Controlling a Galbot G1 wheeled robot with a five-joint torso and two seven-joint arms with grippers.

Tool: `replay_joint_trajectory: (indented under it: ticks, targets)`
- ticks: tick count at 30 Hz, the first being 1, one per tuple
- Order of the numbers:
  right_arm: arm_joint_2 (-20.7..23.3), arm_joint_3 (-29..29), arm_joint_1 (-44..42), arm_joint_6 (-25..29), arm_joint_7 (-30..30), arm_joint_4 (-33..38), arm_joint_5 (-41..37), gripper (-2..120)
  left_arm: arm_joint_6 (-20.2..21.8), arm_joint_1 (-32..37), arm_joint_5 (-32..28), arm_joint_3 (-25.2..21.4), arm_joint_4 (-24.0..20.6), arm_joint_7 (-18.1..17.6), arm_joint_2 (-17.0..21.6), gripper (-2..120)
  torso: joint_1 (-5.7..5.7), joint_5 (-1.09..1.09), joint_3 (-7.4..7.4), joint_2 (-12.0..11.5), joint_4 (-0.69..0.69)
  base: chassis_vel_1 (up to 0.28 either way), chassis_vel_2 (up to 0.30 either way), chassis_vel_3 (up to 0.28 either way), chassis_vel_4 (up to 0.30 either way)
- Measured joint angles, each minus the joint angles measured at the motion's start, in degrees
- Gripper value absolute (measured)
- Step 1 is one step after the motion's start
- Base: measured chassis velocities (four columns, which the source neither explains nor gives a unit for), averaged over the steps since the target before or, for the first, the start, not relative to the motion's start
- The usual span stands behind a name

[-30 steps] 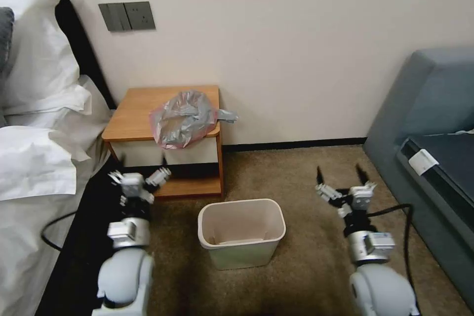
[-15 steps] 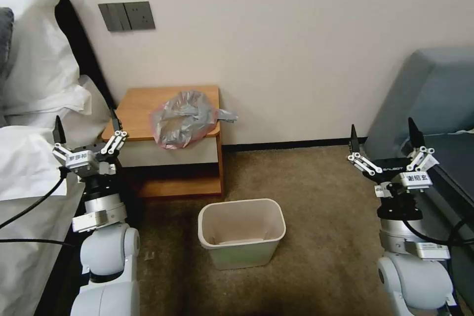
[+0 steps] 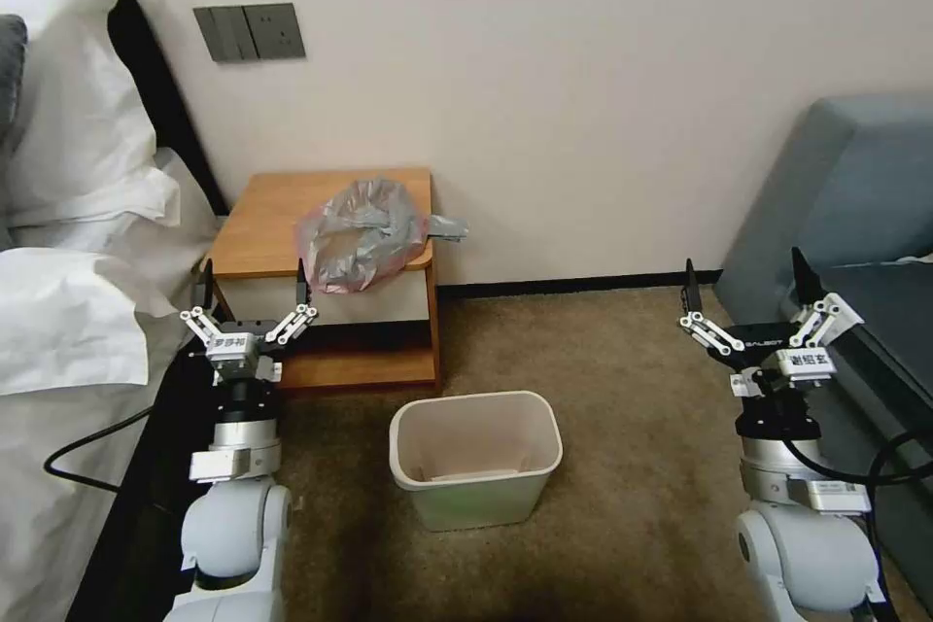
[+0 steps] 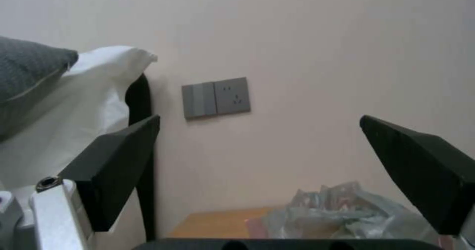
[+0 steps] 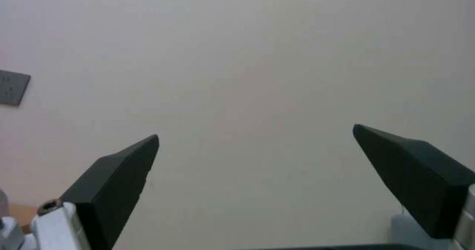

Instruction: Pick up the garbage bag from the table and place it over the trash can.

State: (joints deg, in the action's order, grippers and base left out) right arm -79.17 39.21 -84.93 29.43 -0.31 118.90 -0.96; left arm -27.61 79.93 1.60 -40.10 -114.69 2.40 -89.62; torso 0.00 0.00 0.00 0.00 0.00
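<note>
garbage bag [image 3: 363, 233]: crumpled on the table [image 3: 267, 219], front-right part of the top, one edge drooping over the front lip – untouched by either gripper
trash can [image 3: 475, 457]: on the carpet [image 3: 603, 389] in front of the table and mostly past its right edge, upright, mouth bare
left gripper [image 3: 251, 296]: raised in front of the table's drawer front, fingers spread wide, holding nothing; its fingertips point up toward the bag's lower edge, not touching
right gripper [image 3: 743, 284]: raised well to the right, near the sofa [image 3: 846, 204], fingers spread wide, holding nothing
obstructions: bed [image 3: 49, 447] with white pillows [image 3: 68, 117] close on the left of the left arm; black cable [image 3: 92, 442] trails over the bed's edge
room: plain cream wall [image 3: 583, 68], dark baseboard, grey switch-and-socket plate [image 3: 250, 31] above the table – brown carpet floor
left wrist view: bag [image 4: 341, 214] and table top [image 4: 218, 224] low between the open fingers, socket plate [image 4: 216, 98] above
counts: 1 bag, 1 can, 1 table, 2 grippers
</note>
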Motion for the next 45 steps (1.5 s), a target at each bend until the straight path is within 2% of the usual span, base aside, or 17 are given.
replay_joint_trajectory:
  ticks: [12, 20, 22, 27, 30, 31, 35, 45]
  targets:
    - [2.31, -1.01, 3.17, 0.45, -0.31, -3.72, 0.42, 100, -1.05, 2.12, -1.36, -0.29, 0.15, -0.23, -1.04, 100, 0.0, 0.0, 0.0, 0.0, 0.0, 0.0, 0.0, 0.0, 0.0]
    - [6.78, -4.53, 8.9, -2.14, 0.24, -7.62, 2.13, 100, -1.08, 1.44, -2.37, -0.6, 0.87, -0.14, -0.64, 100, 0.0, 0.0, 0.01, 0.0, 0.0, 0.0, 0.0, 0.0, 0.0]
    - [9.14, -6.21, 11.6, -4.17, 0.89, -8.83, 6.55, 100, -1.07, 1.32, -2.45, -0.67, 0.87, -0.12, -0.33, 100, 0.0, 0.0, 0.01, 0.0, 0.0, 0.0, 0.0, 0.0, 0.0]
    - [13.14, -9.8, 15.87, -5.33, 0.9, -11.74, 13.98, 100, -0.96, 1.26, -2.54, -1.09, 0.72, -0.09, -0.11, 100, 0.0, 0.0, 0.01, 0.0, 0.0, 0.0, 0.0, 0.0, 0.0]
    - [15.87, -13.98, 19.87, -5.93, 0.5, -15.1, 19.43, 100, -0.93, 1.59, -2.54, -1.23, 0.33, -0.09, -0.35, 100, 0.0, -0.01, 0.01, 0.0, 0.01, 0.0, 0.0, 0.0, 0.0]
    - [15.87, -13.98, 19.87, -5.93, 0.5, -15.1, 19.43, 100, -0.93, 1.59, -2.54, -1.23, 0.33, -0.09, -0.35, 100, 0.0, -0.01, 0.01, 0.0, 0.01, 0.0, 0.0, 0.0, 0.0]
    - [17.53, -18.41, 25.04, -4.01, -0.26, -21.15, 28.07, 100, -0.91, 2.67, -2.35, -1.05, -0.55, -0.07, -0.68, 100, 0.0, 0.0, 0.01, 0.0, 0.0, 0.0, 0.0, 0.0, 0.0]
    - [18.24, -26.92, 35.11, -0.21, 0.29, -32.06, 37.68, 100, -1.42, 4.11, -2.02, -1.52, -1.49, -0.01, -0.97, 100, 0.0, 0.0, 0.01, 0.0, 0.01, 0.0, 0.0, 0.0, 0.0]
